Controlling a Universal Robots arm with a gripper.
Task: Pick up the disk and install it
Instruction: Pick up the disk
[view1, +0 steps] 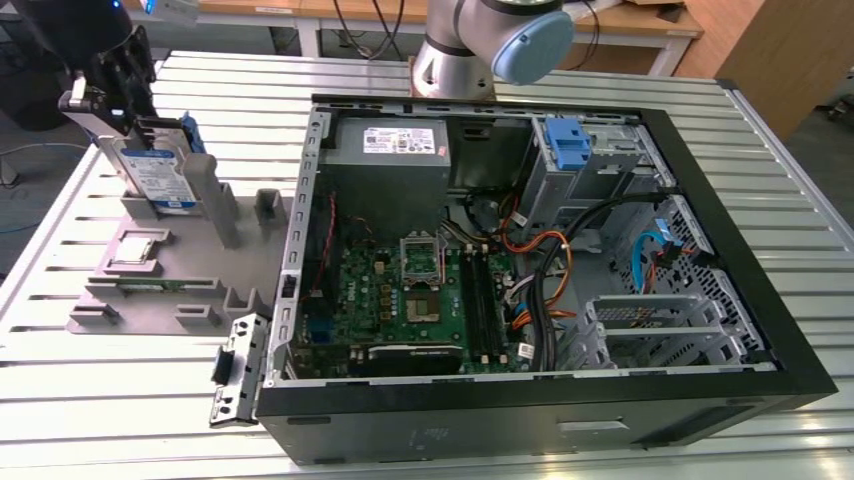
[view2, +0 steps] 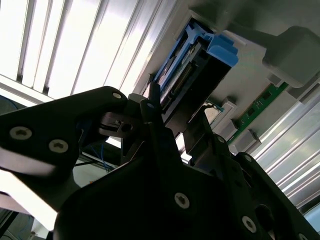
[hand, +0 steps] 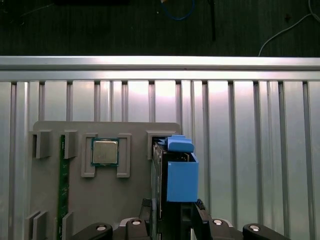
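Centring the black gripper (hand: 175, 222) over the upright silver hard disk in its blue plastic carrier (hand: 182, 180), slotted at the edge of the grey fixture plate (hand: 105, 200), should allow a straight lift; whether the gripper has hold of it cannot be told.

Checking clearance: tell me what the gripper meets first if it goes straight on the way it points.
The disk, standing upright in the grey fixture, lies right ahead of the gripper; whether the two touch is unclear.
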